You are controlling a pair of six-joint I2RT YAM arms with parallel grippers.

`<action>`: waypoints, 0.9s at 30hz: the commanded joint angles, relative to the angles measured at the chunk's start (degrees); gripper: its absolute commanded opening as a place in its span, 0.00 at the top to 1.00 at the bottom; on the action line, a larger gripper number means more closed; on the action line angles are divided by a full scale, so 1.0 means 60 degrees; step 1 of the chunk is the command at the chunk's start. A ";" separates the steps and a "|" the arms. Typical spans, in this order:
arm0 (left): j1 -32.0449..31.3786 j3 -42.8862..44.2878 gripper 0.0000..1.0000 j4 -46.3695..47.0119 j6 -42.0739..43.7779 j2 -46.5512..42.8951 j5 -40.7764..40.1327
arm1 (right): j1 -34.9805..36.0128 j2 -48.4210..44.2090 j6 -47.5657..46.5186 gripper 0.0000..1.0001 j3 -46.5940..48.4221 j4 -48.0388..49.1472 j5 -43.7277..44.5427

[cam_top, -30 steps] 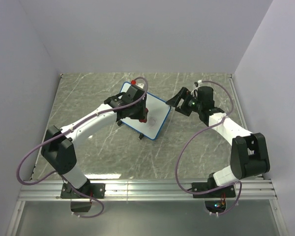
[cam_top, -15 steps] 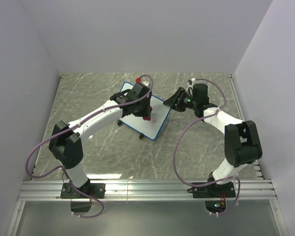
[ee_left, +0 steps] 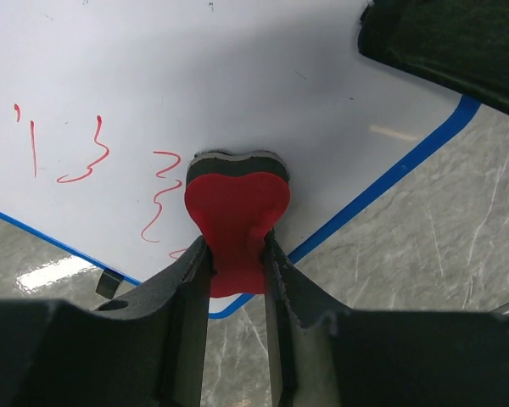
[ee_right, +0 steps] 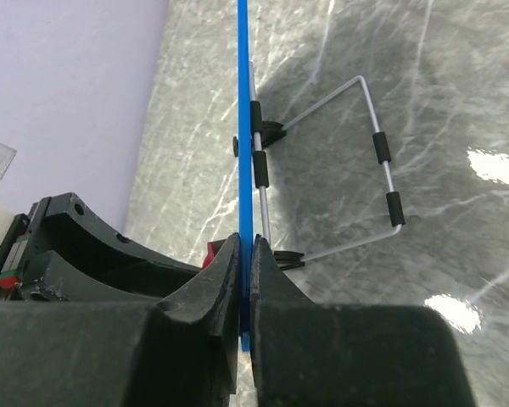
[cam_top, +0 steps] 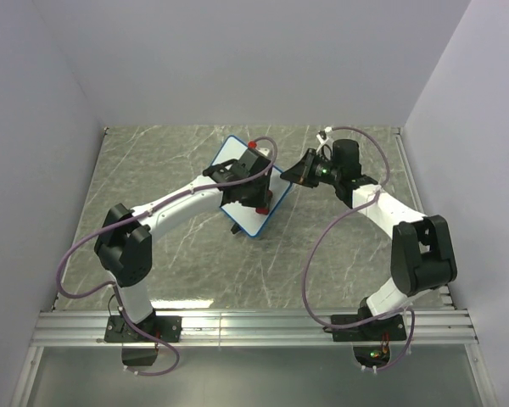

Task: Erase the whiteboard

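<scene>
White face on the whiteboard (ee_left: 237, 76), thin blue frame, red squiggles (ee_left: 83, 157) along one side. Red eraser (ee_left: 236, 212), dark grey layer against the board. Grey-green marbled table (cam_top: 153, 161), pale veins. Black: left gripper (ee_left: 236, 254), right gripper (ee_right: 245, 254). White arms (cam_top: 178, 203) with black joints; mauve cables (cam_top: 305, 288). Silver wire stand (ee_right: 388, 182), black sleeves.
</scene>
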 commanded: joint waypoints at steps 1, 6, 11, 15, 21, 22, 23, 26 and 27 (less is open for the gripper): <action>-0.0074 0.0196 1.00 0.0443 0.0007 0.0055 0.0101 | -0.0070 -0.0572 -0.0470 1.00 -0.0107 -0.1170 0.0620; -0.0088 -0.0243 1.00 0.0838 -0.0169 -0.0090 -0.0001 | -0.0056 -0.1070 -0.0822 1.00 -0.0414 -0.1522 0.0840; -0.0059 -0.1152 1.00 0.1308 -0.0185 -0.0092 -0.0645 | -0.0056 -0.1700 -0.1013 1.00 -0.0839 -0.1653 0.0870; 0.0160 -0.1591 1.00 0.1688 -0.0067 0.0070 -0.0866 | -0.0027 -0.2169 -0.1115 1.00 -0.1190 -0.1815 0.0958; 0.0585 -0.2075 1.00 0.2288 -0.0067 0.0348 -0.0559 | -0.0041 -0.2740 -0.1233 1.00 -0.1601 -0.2093 0.1192; 0.0600 -0.2177 1.00 0.2347 -0.0125 0.0392 -0.0500 | -0.0027 -0.2785 -0.1218 1.00 -0.1631 -0.2137 0.1221; 0.0571 -0.2236 1.00 0.2406 -0.0184 0.0407 -0.0311 | -0.0026 -0.2843 -0.1218 1.00 -0.1675 -0.2224 0.1323; 0.0265 -0.2543 1.00 0.2743 -0.0462 0.0174 -0.0060 | -0.0012 -0.3034 -0.1218 1.00 -0.1763 -0.2327 0.1485; 0.0132 -0.2602 1.00 0.2845 -0.0535 0.0114 -0.0060 | -0.0012 -0.3107 -0.1218 1.00 -0.1792 -0.2357 0.1630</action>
